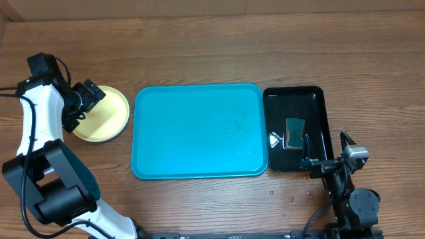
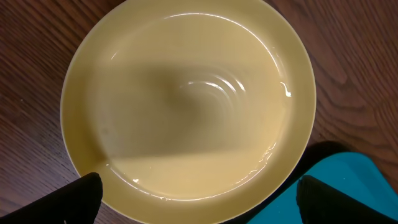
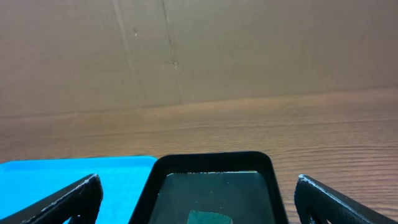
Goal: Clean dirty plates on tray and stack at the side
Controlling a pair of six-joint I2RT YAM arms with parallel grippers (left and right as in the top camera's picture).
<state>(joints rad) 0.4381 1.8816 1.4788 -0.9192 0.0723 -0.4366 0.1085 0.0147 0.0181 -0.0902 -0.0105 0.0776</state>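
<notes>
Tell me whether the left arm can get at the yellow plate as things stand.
Probably yes. The left gripper hangs open right over the yellow plate. The plate lies beside the turquoise tray, with nothing on it or across it.

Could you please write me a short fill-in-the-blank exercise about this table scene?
1. The plate beside the blue tray is ____ in colour.
2. The open gripper above that plate belongs to the ____ arm.
3. The sponge lies in the smaller tray, coloured ____.

Missing words: yellow; left; black.
</notes>
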